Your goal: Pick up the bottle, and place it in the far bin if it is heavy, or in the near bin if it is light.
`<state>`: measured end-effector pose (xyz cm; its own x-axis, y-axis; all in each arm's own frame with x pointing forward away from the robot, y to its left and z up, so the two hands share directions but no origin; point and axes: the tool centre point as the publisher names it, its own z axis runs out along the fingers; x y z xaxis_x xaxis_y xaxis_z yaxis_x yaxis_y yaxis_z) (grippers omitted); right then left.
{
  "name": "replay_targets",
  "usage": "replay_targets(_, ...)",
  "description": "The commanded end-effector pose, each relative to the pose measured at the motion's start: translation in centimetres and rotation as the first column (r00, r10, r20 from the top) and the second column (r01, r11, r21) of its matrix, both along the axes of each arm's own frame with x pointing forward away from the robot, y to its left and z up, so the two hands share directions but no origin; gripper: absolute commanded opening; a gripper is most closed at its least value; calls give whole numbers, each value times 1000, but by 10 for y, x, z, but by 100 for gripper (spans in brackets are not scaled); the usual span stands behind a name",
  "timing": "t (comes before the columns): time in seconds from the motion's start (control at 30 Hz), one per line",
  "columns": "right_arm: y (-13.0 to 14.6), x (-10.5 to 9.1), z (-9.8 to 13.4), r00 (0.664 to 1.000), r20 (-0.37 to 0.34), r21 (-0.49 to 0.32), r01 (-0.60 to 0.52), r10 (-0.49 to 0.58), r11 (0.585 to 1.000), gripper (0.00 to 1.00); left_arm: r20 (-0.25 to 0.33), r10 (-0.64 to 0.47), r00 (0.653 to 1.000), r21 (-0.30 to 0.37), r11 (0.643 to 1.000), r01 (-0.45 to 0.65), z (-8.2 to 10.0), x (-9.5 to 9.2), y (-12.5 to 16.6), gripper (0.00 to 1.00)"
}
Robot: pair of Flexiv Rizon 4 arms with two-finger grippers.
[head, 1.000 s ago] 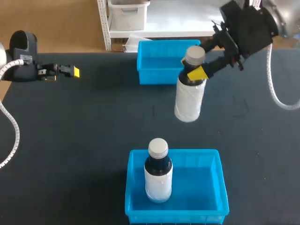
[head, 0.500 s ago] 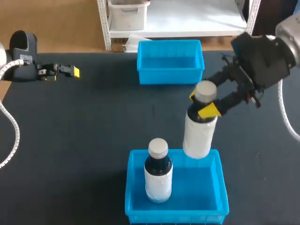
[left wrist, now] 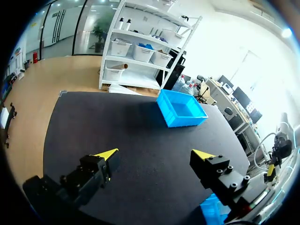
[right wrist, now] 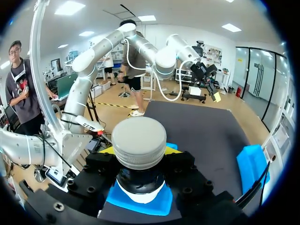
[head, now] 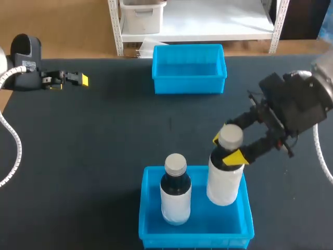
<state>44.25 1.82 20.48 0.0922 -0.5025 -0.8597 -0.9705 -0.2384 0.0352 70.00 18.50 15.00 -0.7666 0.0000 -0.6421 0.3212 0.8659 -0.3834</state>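
My right gripper (head: 227,148) is shut on the neck of a white bottle (head: 225,179) with a grey cap. The bottle hangs upright over the right half of the near blue bin (head: 245,211), its base inside the rim; I cannot tell if it touches the floor. In the right wrist view the cap (right wrist: 139,140) fills the space between the fingers, with the near bin's blue (right wrist: 140,202) below. The far blue bin (head: 189,83) holds nothing. My left gripper (head: 78,79) stays open at the table's far left, nothing between its yellow tips (left wrist: 154,154).
A second bottle (head: 176,195) with dark contents and a white label stands upright in the left half of the near bin, close beside the held one. Bare dark tabletop (head: 114,135) lies between the two bins.
My right arm has carried the bottle from beside the far bin, across the table's middle, down to the near bin. The left arm has not moved.
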Motion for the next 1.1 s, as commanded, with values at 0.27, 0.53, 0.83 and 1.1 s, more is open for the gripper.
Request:
replay_targets(0.27, 3, -1, -29, 1000, -2, 27, -24, 24, 999, 0, 0, 0, 1000, 0, 1000, 0, 0, 0, 0, 100)
replay_targets(0.53, 6, -3, -42, 998, -12, 44, -55, 55, 998, 0, 0, 0, 1000, 0, 1000, 0, 0, 0, 0, 100)
replay_targets(0.83, 7, -1, -53, 997, -19, 43, -72, 72, 997, 0, 0, 0, 1000, 0, 1000, 0, 0, 0, 0, 100)
replay_targets(1.1, 6, -2, -59, 997, -12, 21, -79, 79, 997, 0, 0, 0, 1000, 0, 1000, 0, 0, 0, 0, 100)
